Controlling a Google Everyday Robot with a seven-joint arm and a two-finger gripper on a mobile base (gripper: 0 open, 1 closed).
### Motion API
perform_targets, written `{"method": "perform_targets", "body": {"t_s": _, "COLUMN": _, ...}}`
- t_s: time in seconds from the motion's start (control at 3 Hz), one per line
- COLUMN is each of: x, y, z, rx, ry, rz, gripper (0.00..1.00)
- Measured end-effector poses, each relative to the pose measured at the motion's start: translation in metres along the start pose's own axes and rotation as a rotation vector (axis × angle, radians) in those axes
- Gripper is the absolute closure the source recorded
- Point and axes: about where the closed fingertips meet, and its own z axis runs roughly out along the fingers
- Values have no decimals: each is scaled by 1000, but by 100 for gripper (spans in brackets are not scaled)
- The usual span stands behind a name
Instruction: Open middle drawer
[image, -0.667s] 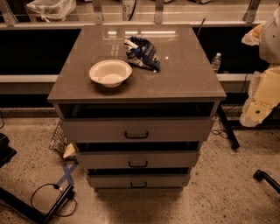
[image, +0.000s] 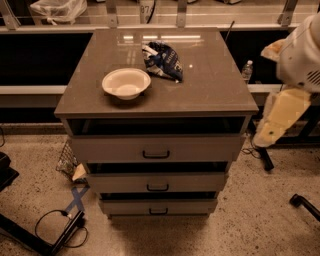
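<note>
The grey cabinet (image: 210, 85) stands in the middle with three drawers. The middle drawer (image: 200, 182) has a flat grey front and a small black bar handle (image: 157, 187); its front sits between the top drawer (image: 200, 149) and the lowest drawer (image: 190, 206), with a dark gap above it. My arm (image: 300, 55) comes in at the right edge. The gripper (image: 263, 137) hangs at its cream-coloured lower end, right of the cabinet at a height above the cabinet top, apart from every handle.
A white bowl (image: 126, 83) and a dark snack bag (image: 162, 61) lie on the cabinet top. A water bottle (image: 247, 71) stands behind at the right. Cables and a black stand (image: 55, 230) lie on the floor at the left; a black leg (image: 305, 205) is at the right.
The arm and gripper have moved left, closer to the cabinet's right side. The drawers, bowl and bag have not moved.
</note>
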Motion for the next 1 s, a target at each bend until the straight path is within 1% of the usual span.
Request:
{"method": "perform_targets", "body": {"t_s": 0.33, "x": 6, "y": 51, "z": 86, "rx": -81, "ry": -167, "rz": 26, "gripper": 0}}
{"method": "perform_targets", "body": {"t_s": 0.67, "x": 7, "y": 94, "z": 152, "rx": -125, "ry": -351, "rz": 68, "gripper": 0}}
{"method": "perform_targets", "body": {"t_s": 1.0, "x": 4, "y": 102, "z": 200, "rx": -75, "ry": -521, "rz": 131, "gripper": 0}}
